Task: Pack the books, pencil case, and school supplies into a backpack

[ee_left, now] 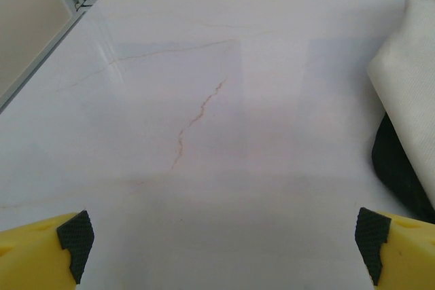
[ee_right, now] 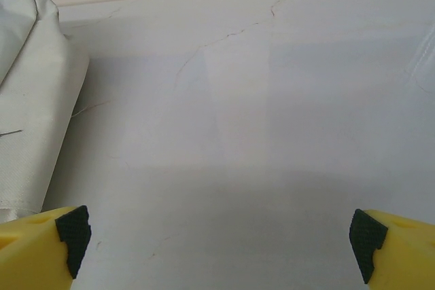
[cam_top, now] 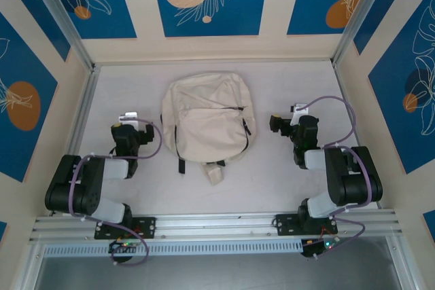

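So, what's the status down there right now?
Left end effector open, empty. Right end effector open, empty. Backpack flat between them, untouched. Nothing in the way.

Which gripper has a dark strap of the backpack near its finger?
The left gripper: a dark strap of the backpack lies just ahead of its right finger; beside the right gripper, plain cream fabric.

The right gripper [ee_right: 221, 242] has its 2 yellow, black-padded fingers [ee_right: 34, 249] spread wide, with bare pale table [ee_right: 272, 134] between them. The cream backpack [ee_right: 34, 86] lies ahead and to the left, just beyond the left finger. Thin veins cross the table farther ahead.
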Robot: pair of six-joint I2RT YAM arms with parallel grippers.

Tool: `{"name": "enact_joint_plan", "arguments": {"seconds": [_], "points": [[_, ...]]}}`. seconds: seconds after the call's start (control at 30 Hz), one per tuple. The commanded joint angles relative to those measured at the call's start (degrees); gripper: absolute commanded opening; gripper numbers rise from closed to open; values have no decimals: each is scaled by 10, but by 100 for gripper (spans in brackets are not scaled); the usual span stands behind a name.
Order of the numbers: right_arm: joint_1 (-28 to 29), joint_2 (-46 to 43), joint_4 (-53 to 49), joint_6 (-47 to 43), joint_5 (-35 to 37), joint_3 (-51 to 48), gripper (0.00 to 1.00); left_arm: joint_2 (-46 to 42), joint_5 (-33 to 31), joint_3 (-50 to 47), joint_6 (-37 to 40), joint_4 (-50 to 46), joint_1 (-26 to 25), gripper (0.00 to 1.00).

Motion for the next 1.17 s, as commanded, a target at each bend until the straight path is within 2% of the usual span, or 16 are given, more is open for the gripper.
{"name": "enact_joint_plan", "arguments": {"seconds": [0.0,0.17,0.2,0.4,1.13], "points": [[7,11,34,-19,-2,2,99,2,19,17,14,19,7,100],[6,12,31,-17,-1,5,99,45,28,21,20,53,7,100],[5,12,30,-16,-1,6,99,36,32,28,21,23,6,100],[-10,13,12,-5,-25,15,99,42,28,32,21,26,5,100],[-12,12,14,-5,-28,13,99,43,33,34,26,22,3,100]]}}
